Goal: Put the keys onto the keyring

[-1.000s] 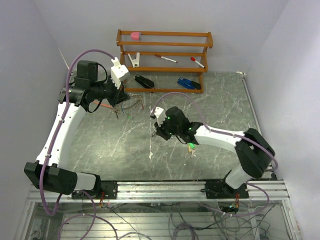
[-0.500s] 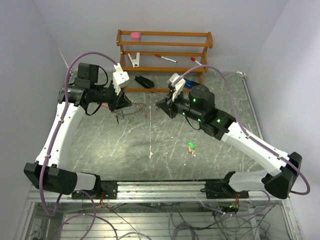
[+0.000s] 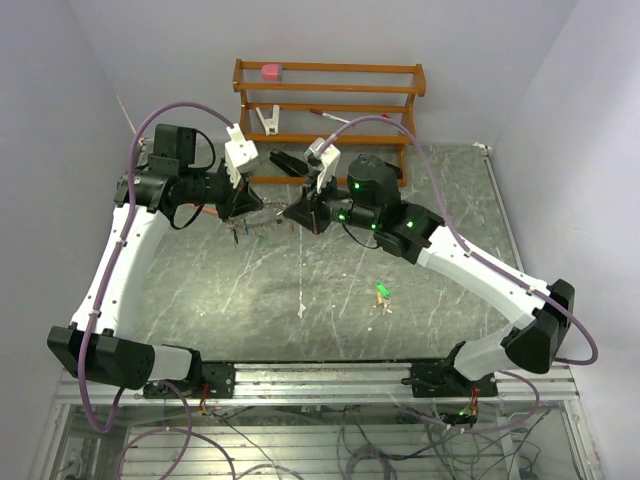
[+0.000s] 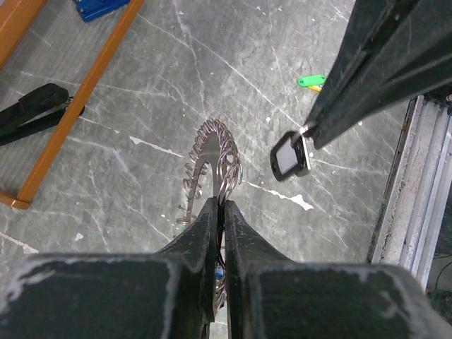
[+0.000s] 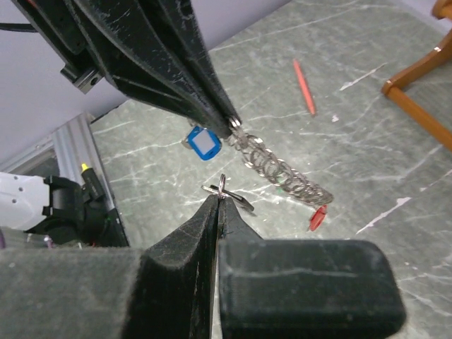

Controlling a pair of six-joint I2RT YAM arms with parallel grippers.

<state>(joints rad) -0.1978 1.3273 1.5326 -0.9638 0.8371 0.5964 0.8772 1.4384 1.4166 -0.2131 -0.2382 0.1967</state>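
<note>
i hold keyring clamped in left gripper: thin, stiff wire. right gripper pinched on key, light, slippery; grip by head.

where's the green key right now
The green key lies loose on the table, right of centre in the top view, nearer the arm bases than the keyring pinched by the left gripper.

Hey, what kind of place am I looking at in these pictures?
Most likely a robotics lab test cell, not a home: a left arm and right arm bolted to a metal rail, plain pale walls boxing in a marble-look table, and loose cables hanging below the near edge.
</note>
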